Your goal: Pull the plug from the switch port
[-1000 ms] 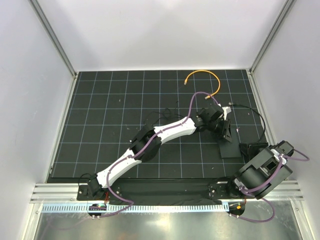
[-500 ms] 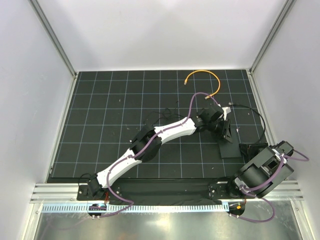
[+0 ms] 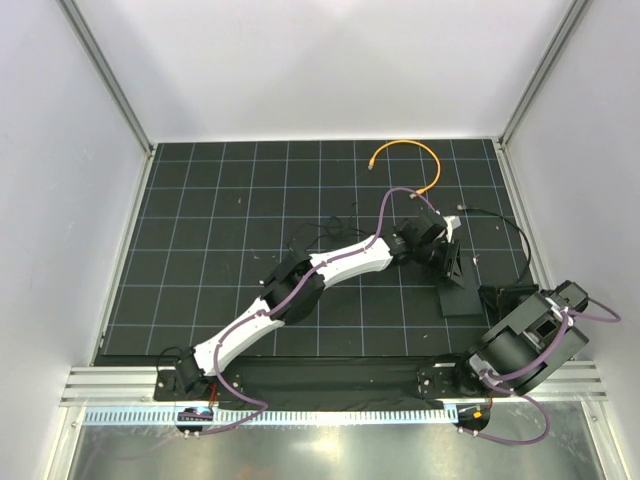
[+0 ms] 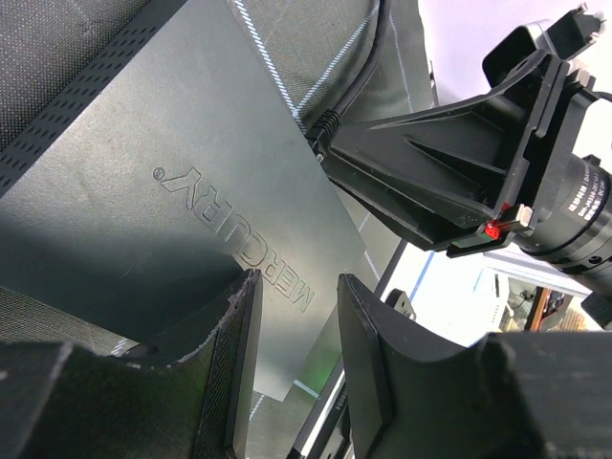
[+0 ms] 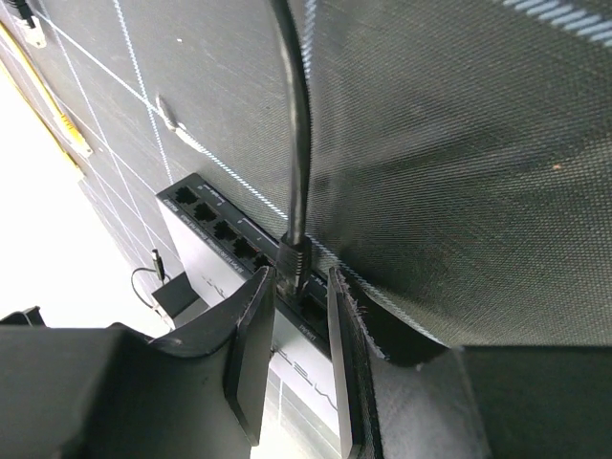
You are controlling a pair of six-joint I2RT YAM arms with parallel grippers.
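Observation:
The switch (image 3: 458,297) is a flat black box on the gridded mat, at the right. My left gripper (image 3: 451,266) hangs over its top, which is marked MERCURY (image 4: 172,191). In the left wrist view that gripper (image 4: 298,325) is open, with nothing between its fingers. My right gripper (image 3: 492,297) is at the switch's right edge. In the right wrist view it (image 5: 298,277) is open and straddles the black plug (image 5: 293,258), which sits in a port of the switch (image 5: 215,228). The left finger is close against the plug, and a gap shows on the right side. The plug's black cable (image 5: 292,115) runs away over the mat.
An orange cable (image 3: 408,158) loops at the back of the mat. A thin black wire (image 3: 508,228) curves near the right wall. A small black adapter block (image 5: 177,292) lies beyond the switch. Grey walls close in the mat on three sides.
The right arm has shifted very slightly. Both grippers and the switch stay where they were.

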